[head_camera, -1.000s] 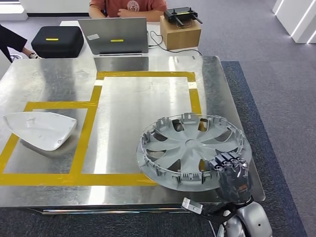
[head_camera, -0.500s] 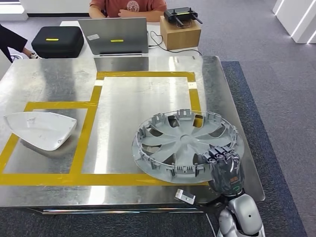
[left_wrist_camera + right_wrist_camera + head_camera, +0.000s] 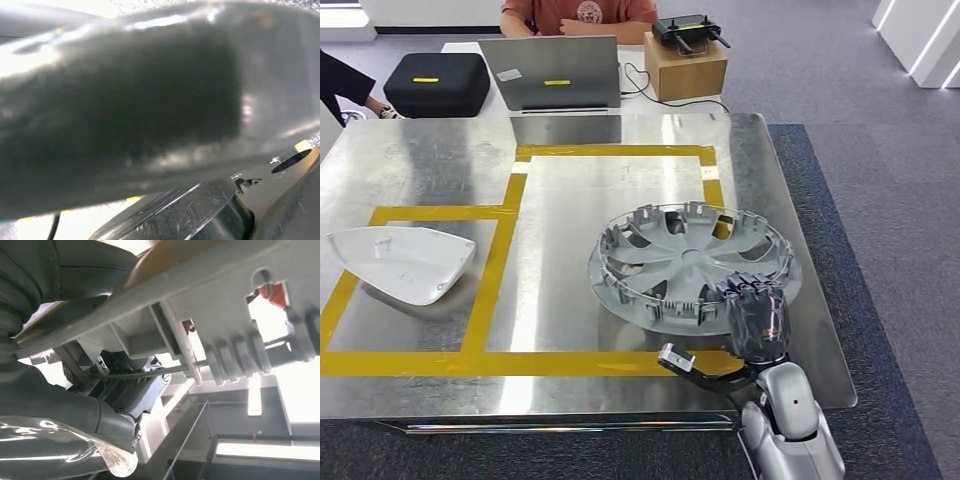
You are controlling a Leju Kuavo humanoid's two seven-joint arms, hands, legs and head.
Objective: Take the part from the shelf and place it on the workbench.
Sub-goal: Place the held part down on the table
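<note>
Right hand (image 3: 756,318) grips the near rim of the wheel cover (image 3: 690,265), dark fingers curled over the edge from the robot's side. I log the cover as held over the workbench (image 3: 569,250), tilted, its near edge lifted in the hand and its far edge lower toward the metal top; whether the far edge touches the surface I cannot tell. A faint reflection of it shows on the metal beneath.

Wheel cover: grey plastic disc, inner side up, spokes radiating from a small hub, openings between the spokes, a ring of short clips standing along the rim. From the right wrist view I see the underside of the rim (image 3: 226,305) close up, with ribs and slots.

It sits over the right-hand square of the yellow tape outline (image 3: 493,270). On the left part of the bench, inside the smaller taped box, lies a white shell-shaped part (image 3: 403,262), well apart from the cover.

Left hand: its wrist view is a blurred grey surface; I cannot tell its state.

Beyond the bench: black case (image 3: 437,83), cardboard box (image 3: 686,65) with a black controller (image 3: 688,30) on top.
</note>
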